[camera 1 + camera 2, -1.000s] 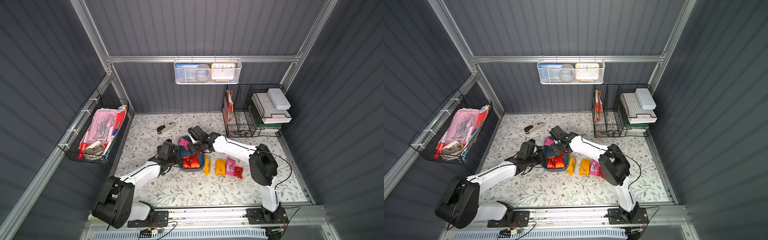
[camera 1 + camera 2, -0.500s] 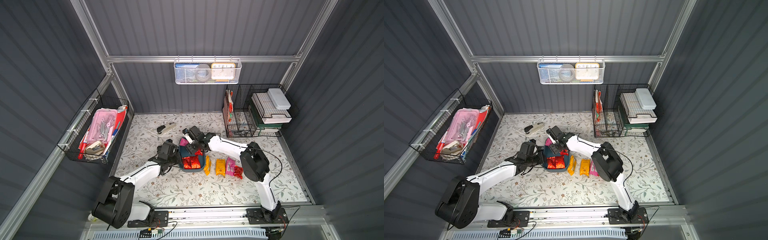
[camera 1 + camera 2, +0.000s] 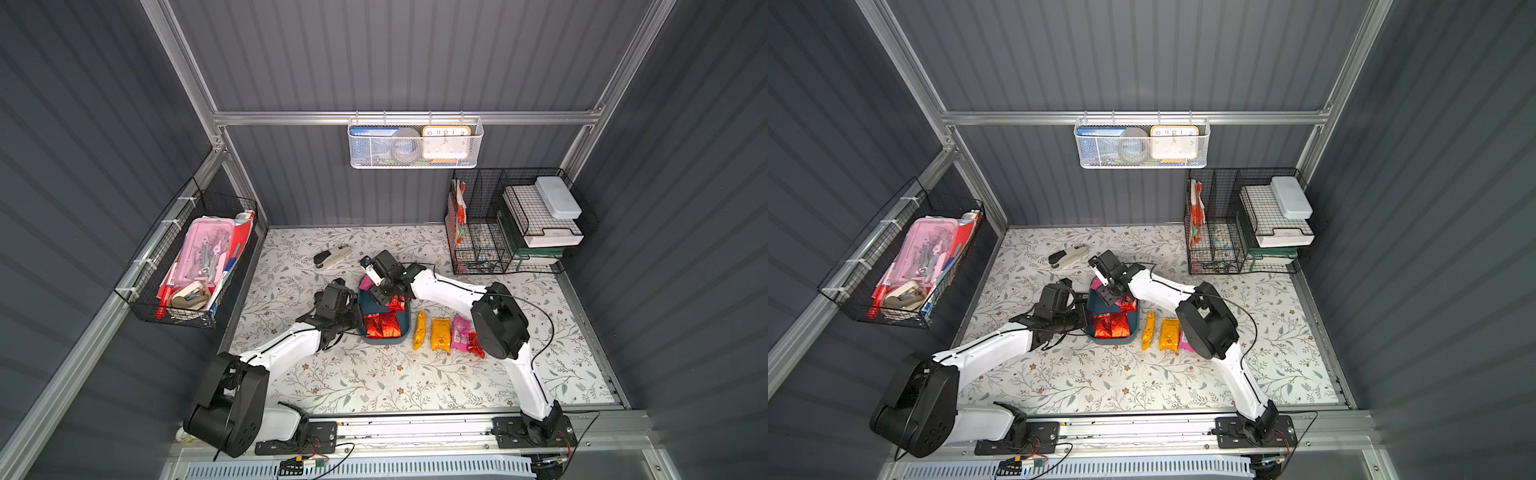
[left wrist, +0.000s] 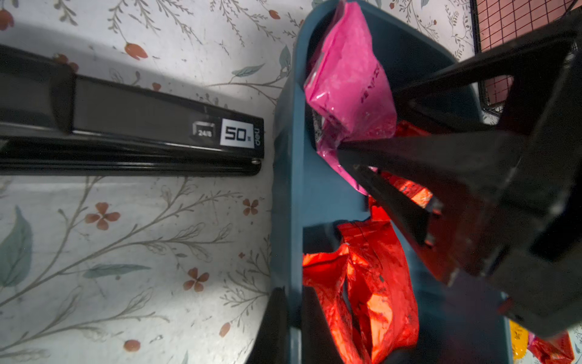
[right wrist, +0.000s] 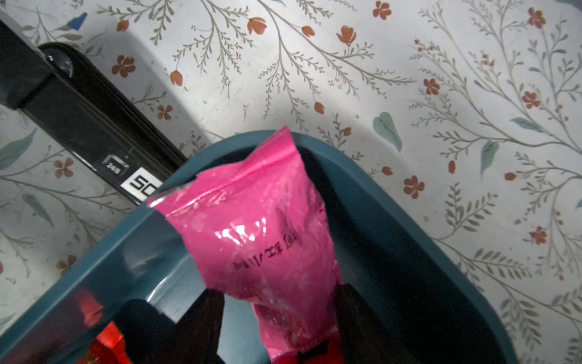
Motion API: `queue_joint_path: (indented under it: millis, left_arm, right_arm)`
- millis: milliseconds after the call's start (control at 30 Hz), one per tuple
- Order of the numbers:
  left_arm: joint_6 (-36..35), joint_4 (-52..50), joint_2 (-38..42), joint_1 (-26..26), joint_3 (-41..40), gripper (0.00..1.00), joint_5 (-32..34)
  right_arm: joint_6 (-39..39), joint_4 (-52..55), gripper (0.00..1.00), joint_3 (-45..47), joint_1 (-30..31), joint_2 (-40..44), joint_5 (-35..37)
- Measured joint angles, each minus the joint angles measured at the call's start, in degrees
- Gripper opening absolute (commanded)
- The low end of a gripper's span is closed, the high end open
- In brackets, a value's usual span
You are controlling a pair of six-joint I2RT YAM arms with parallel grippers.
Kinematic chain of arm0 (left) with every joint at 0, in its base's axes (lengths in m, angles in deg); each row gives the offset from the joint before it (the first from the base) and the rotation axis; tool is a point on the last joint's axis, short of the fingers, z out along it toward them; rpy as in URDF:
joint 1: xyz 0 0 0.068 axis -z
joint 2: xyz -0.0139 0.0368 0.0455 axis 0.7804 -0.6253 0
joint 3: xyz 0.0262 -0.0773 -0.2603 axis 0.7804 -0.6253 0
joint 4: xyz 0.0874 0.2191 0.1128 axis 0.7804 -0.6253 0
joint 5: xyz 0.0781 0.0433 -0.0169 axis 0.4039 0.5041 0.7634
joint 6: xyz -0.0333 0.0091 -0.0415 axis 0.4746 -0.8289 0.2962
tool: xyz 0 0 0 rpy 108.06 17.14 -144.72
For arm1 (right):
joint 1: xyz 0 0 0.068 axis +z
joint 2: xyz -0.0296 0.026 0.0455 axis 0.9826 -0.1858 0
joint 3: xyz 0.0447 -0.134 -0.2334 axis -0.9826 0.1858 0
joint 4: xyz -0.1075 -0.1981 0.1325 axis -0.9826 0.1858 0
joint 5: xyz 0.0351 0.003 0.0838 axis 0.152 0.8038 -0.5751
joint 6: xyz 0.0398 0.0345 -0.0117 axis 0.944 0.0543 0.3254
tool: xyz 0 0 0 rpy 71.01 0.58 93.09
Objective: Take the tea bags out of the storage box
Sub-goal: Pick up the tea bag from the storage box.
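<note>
At the far end of the storage box, our right claw straddles the propped-up pink tea bag, half wide; we cannot tell if it pinches. We should close low and lift straight while our left claw, clamped on the rim, steadies.

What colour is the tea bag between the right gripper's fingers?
Bright pink tea bag; clearest in the right wrist view.

I read "50" on a white label, with a smaller "24/" mark beside it, on the long glossy black stapler base. The yellow-framed square clock shows 10, 11, 12, 1, 2. I can't read the dark print on the shiny pink foil sachet.
</note>
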Motion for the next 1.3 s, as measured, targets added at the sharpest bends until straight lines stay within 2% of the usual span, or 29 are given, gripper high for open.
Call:
queue_joint_path:
  millis: [467, 600, 800, 1067, 1300]
  left_arm:
    - [0.0, -0.2, 0.0, 0.0, 0.0, 0.0, 0.0]
    - [0.0, -0.3, 0.0, 0.0, 0.0, 0.0, 0.0]
    - [0.0, -0.3, -0.5, 0.0, 0.0, 0.0, 0.0]
    - [0.0, -0.3, -0.6, 0.0, 0.0, 0.0, 0.0]
    - [0.0, -0.3, -0.6, 0.0, 0.0, 0.0, 0.1]
  right_arm:
    - [-2.4, 1.1, 0.25, -1.0, 0.0, -0.5, -1.1]
    - [-2.4, 1.3, 0.18, -1.0, 0.0, -0.5, -1.8]
    - [-2.1, 1.4, 0.01, -0.8, 0.0, -0.5, -2.8]
    - [-1.2, 1.4, 0.0, 0.8, -0.2, 0.7, -3.9]
    - [0.8, 0.7, 0.0, 5.9, -0.2, 5.9, -5.2]
